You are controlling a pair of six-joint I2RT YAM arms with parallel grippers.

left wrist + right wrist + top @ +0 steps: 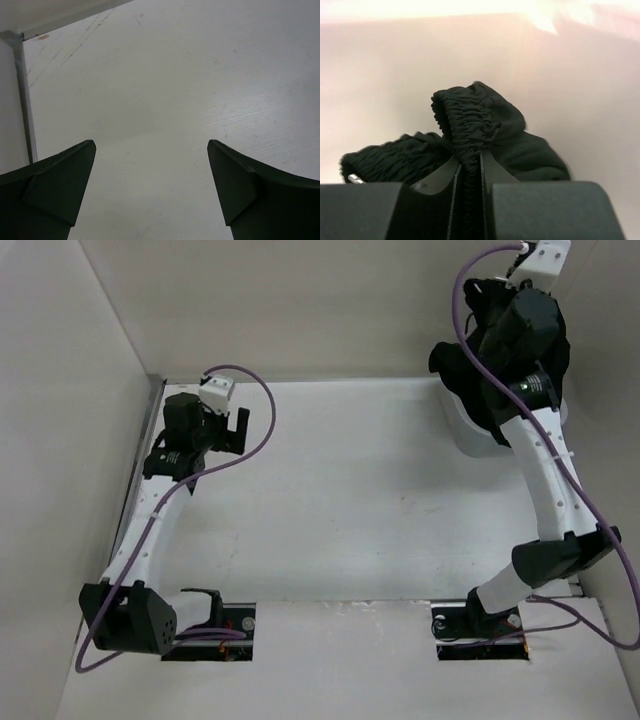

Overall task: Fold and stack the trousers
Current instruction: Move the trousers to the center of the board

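At the upper right of the overhead view, the soft black long-legged trousers (pixel 452 362) bunch around the right gripper (pixel 469 162). Its jaws are pinched narrow on the gathered elastic waistband (pixel 465 120) (fabric fills the gap). At upper left, the left gripper (pixel 151 165) gapes wide over the white table (pixel 175 75), holding nothing.

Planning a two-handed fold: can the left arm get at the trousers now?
Probably not: the trousers are bunched far right in the right gripper, under its arm; the left gripper sits far left.
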